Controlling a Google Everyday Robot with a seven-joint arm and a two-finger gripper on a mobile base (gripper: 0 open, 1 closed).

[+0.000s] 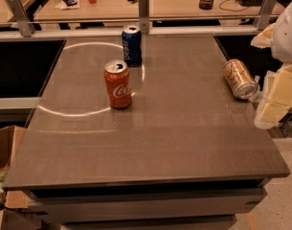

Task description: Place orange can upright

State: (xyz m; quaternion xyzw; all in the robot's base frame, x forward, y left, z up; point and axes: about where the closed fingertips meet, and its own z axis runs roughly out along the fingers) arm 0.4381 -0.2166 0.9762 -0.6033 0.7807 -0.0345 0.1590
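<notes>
The orange can (238,77) lies on its side near the right edge of the grey table (174,128), with its silver top pointing to the lower right. My gripper (274,98) is at the right edge of the view, just off the table's right side. In the view it is right next to the can's top end, and I cannot tell whether it touches the can.
A red Coca-Cola can (117,84) stands upright left of the table's middle. A blue Pepsi can (131,45) stands upright behind it. A metal rail (144,20) runs along the table's far edge, with desks beyond. Cardboard boxes (4,147) sit on the floor at the left.
</notes>
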